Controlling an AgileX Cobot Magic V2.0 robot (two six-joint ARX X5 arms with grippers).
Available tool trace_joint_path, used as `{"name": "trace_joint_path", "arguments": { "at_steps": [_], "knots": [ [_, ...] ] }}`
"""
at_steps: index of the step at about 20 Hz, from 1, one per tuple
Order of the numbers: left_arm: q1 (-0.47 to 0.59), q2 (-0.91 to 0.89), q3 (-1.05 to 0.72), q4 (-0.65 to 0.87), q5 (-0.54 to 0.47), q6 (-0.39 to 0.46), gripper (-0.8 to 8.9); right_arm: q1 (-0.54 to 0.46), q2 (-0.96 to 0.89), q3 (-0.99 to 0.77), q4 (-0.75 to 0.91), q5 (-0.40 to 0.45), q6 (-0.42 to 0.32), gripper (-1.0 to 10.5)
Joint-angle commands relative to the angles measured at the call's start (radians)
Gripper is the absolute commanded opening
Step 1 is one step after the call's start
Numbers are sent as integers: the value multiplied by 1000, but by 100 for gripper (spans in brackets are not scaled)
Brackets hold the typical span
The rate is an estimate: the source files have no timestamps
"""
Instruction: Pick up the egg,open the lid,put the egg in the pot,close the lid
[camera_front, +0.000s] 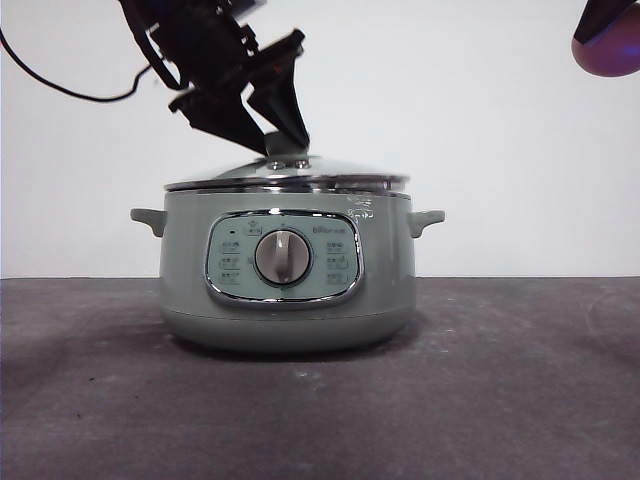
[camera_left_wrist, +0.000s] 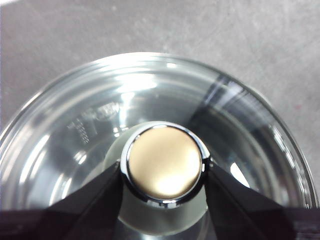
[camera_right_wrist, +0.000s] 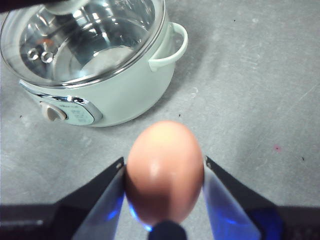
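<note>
The sage-green pot (camera_front: 290, 310) stands mid-table with its dial facing the front camera. The glass lid (camera_front: 300, 170) lies on the pot's rim. From the upper left my left gripper (camera_front: 275, 140) reaches down to the lid's knob. In the left wrist view the jaws press both sides of the knob (camera_left_wrist: 164, 150), so that gripper (camera_left_wrist: 164, 167) is shut on it, with the lid's glass (camera_left_wrist: 75, 125) all around. High at the right, my right gripper (camera_right_wrist: 164, 167) is shut on the reddish-brown egg (camera_right_wrist: 165, 170). From there the pot (camera_right_wrist: 125, 95) and the lid (camera_right_wrist: 90, 40) show beyond the egg.
The dark grey table (camera_front: 520, 390) runs out on both sides of the pot. A black cable (camera_front: 60, 85) hangs at the upper left. The right arm shows only as a dark tip (camera_front: 610, 40) at the top right corner. A white wall stands behind.
</note>
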Motion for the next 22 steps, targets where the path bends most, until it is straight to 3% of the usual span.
{"name": "trace_joint_path", "arguments": {
  "at_steps": [1, 6, 10, 22],
  "knots": [
    [-1, -64, 3, 34, 4, -4, -8, 1, -4, -3, 10, -1, 6, -12],
    [6, -193, 3, -20, 0, -3, -8, 3, 0, -3, 72, -4, 6, -13],
    [14, -369, 3, -132, -49, -3, -8, 37, 78, 39, 128, -55, 6, -13],
    [14, -780, 3, -446, -54, -7, -8, 237, 785, 526, 253, -43, -34, -13]
  ]
}}
